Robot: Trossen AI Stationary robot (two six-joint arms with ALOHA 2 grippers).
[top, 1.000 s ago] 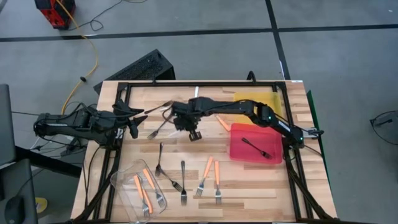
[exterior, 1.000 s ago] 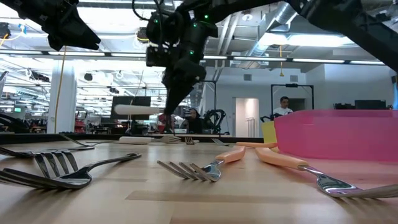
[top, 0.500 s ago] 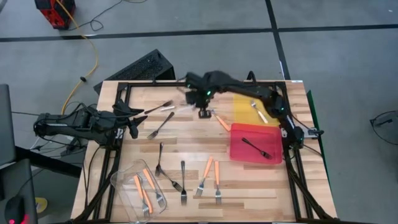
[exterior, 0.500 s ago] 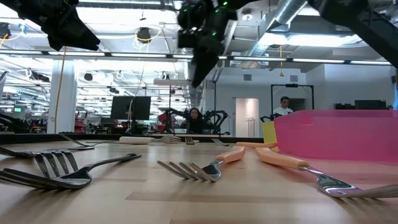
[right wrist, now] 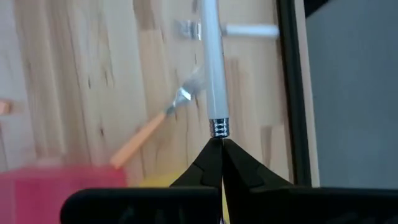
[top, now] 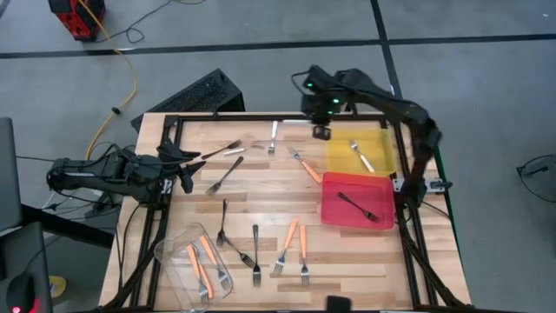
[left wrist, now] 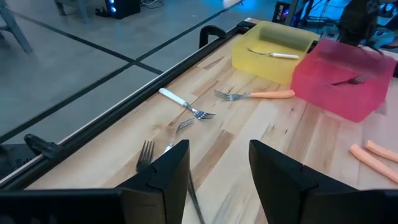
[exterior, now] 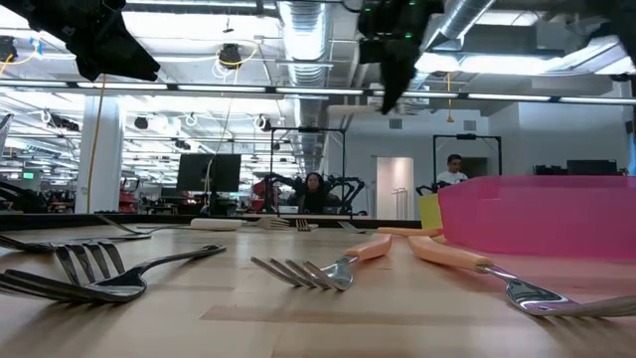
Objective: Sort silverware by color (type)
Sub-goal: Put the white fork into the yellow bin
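Observation:
My right gripper (top: 321,131) hangs high over the table's far edge, beside the yellow tray (top: 379,139), shut on a white-handled fork (right wrist: 211,68). My left gripper (left wrist: 219,152) waits open at the table's left side, above dark forks (left wrist: 144,154), touching nothing. One white-handled fork (top: 360,156) lies in the yellow tray and a black fork (top: 358,207) in the red tray (top: 334,187). Another white fork (top: 273,137), orange forks (top: 295,242) and black forks (top: 254,252) lie flat on the wood. My right gripper pinches the fork between its two fingertips, right at the ribbed metal collar (right wrist: 217,127) where the white handle ends. The fingers slant steeply down. The handle sticks out past the fingertips. The fork's metal end is hidden between the fingers, and the fork is lifted clear.
A clear tub (top: 174,248) with orange forks stands at the near left corner. An orange fork (top: 304,165) lies just left of the red tray. A black frame rail (top: 287,116) runs along the far edge. Bare wood lies in the table's middle.
My right gripper has risen from the table's middle and swung toward the far right, next to the yellow tray, rolling as it went. It stays shut, and the white-handled fork has gone with it, clear of the table.

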